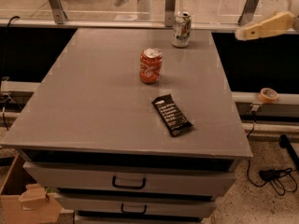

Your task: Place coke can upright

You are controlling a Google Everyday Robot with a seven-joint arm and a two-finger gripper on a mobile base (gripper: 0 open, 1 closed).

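The dented red-orange coke can (151,66) stands upright mid-way along the grey surface (84,106), touching nothing. The tan gripper (246,31) hovers beyond the right edge, carrying nothing; clenched or released, I cannot tell. Any retreat should steer wide of the white-and-green can (181,29).

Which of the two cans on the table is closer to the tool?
The white-and-green can at the far edge of the table; the tool hangs beyond the right edge, level with it. The red-orange coke can stands nearer the middle.
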